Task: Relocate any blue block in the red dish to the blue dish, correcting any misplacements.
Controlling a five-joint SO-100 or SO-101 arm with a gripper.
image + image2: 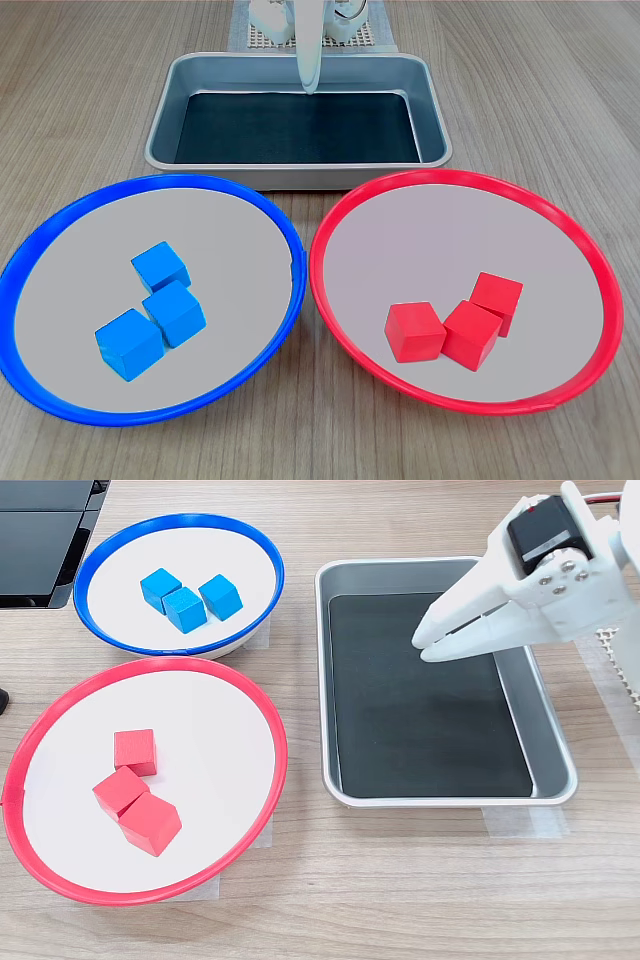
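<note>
Three blue blocks (158, 308) (188, 599) lie clustered in the blue dish (60, 220) (110, 540). The red dish (340, 215) (262, 720) holds three red cubes (455, 320) (133, 790) and no blue block. My white gripper (424, 644) (309, 88) hangs shut and empty above the rectangular metal tray, well apart from both dishes.
A rectangular metal tray (165, 110) (330, 670) with a dark inside stands behind the dishes in the first exterior view, at the second exterior view's right. A black object (40, 540) occupies the second exterior view's top left corner. Wooden tabletop surrounds everything.
</note>
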